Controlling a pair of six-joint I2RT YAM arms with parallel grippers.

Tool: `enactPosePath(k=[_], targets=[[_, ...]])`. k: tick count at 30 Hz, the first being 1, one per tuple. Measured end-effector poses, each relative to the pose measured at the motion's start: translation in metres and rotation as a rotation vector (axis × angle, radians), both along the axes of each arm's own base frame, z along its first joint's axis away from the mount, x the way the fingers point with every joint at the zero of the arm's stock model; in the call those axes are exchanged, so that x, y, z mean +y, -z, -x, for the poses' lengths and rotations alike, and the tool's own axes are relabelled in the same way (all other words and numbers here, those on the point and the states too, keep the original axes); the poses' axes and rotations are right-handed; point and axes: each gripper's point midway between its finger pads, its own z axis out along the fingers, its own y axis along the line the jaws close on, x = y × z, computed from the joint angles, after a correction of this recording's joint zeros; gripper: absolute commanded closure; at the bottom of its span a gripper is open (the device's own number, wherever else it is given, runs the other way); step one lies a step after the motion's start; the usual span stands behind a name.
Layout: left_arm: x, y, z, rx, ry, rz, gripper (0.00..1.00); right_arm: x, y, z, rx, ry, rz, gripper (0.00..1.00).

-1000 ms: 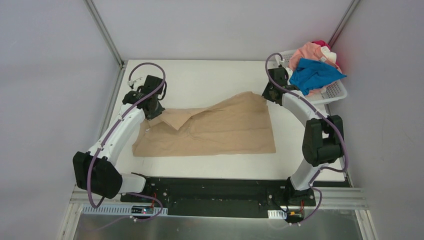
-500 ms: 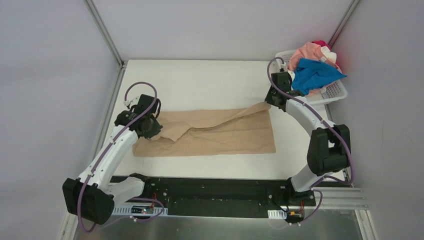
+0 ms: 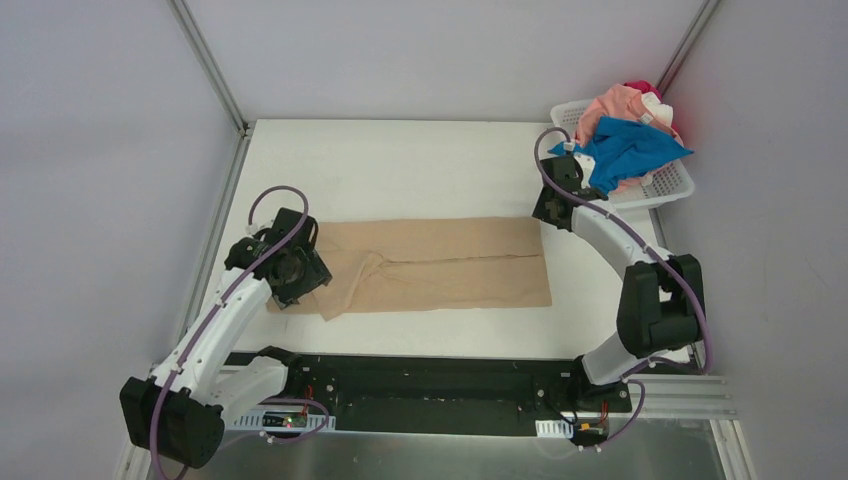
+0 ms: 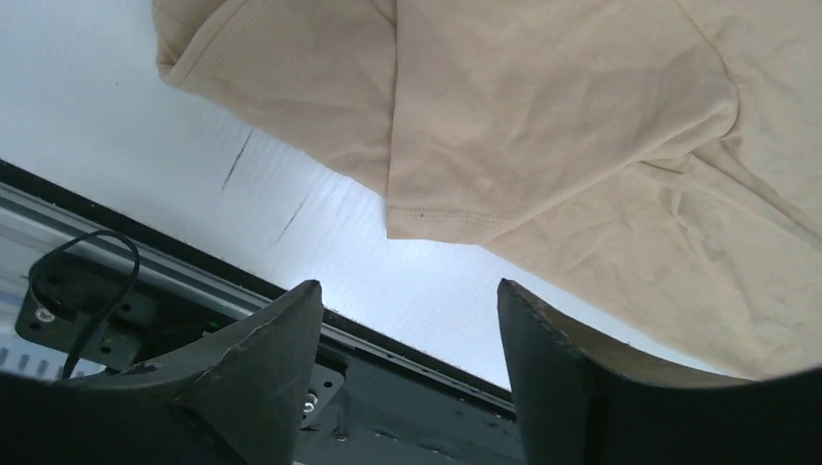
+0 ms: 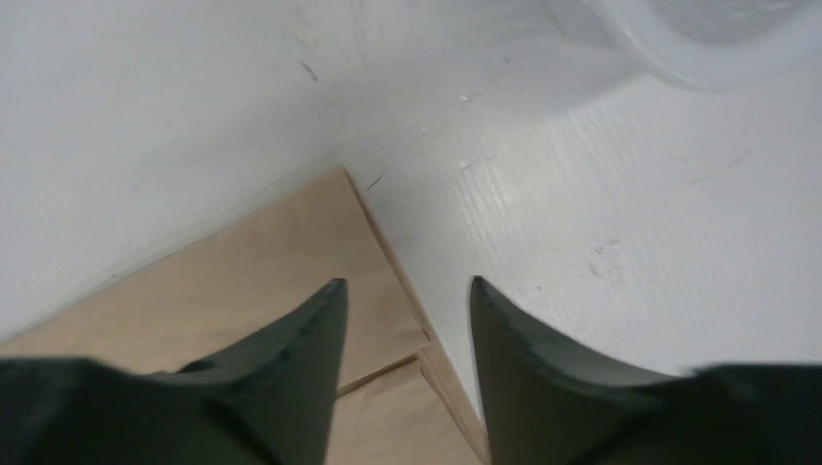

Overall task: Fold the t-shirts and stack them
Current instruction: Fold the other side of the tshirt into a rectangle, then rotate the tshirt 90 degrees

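Tan t-shirt point(image 3: 440, 265) lies flat on the table point(image 3: 400, 160), folded into a long strip running 9 to 3 o'clock across the middle. Two layers show, with the top edge doubled over.

Left gripper point(image 3: 290, 268) sits at the strip's 9 o'clock end. In the left wrist view point(image 4: 407, 291) the fingers are spread, with nothing between them. A sleeve point(image 4: 465, 145) lies on the table just past the tips, hem facing the camera, not touching either finger.

Right gripper point(image 3: 553, 208) is at the strip's 1 o'clock corner. In the right wrist view point(image 5: 404, 286) the fingers are apart. The shirt corner lies on the table under the gap, not pinched.

Basket point(image 3: 672, 185) stands at the table's 1 o'clock corner, close beside the right gripper. Blue t-shirt point(image 3: 630, 148) is on top and drapes over the rim. Pink t-shirt point(image 3: 615, 103) is behind it. Red t-shirt point(image 3: 640, 88) barely shows at the back.
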Motion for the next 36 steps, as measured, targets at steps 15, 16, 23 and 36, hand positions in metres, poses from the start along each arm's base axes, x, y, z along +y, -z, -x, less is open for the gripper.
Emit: enactPosePath(k=[15, 16, 23, 36], targets=[[-0.006, -0.026, -0.054, -0.117, 0.001, -0.018, 0.01, 0.124, -0.06, 0.057, -0.155, -0.351, -0.36, 0.04], [-0.009, -0.02, -0.063, -0.105, 0.003, -0.021, 0.01, 0.143, -0.055, 0.063, -0.128, -0.4, -0.397, 0.04], [-0.004, 0.037, -0.111, -0.021, -0.035, 0.058, 0.01, 0.174, 0.007, 0.065, 0.057, -0.422, -0.439, 0.03], [-0.003, 0.091, -0.235, 0.066, -0.054, 0.149, 0.01, 0.142, 0.072, 0.033, 0.154, -0.295, -0.239, 0.08]])
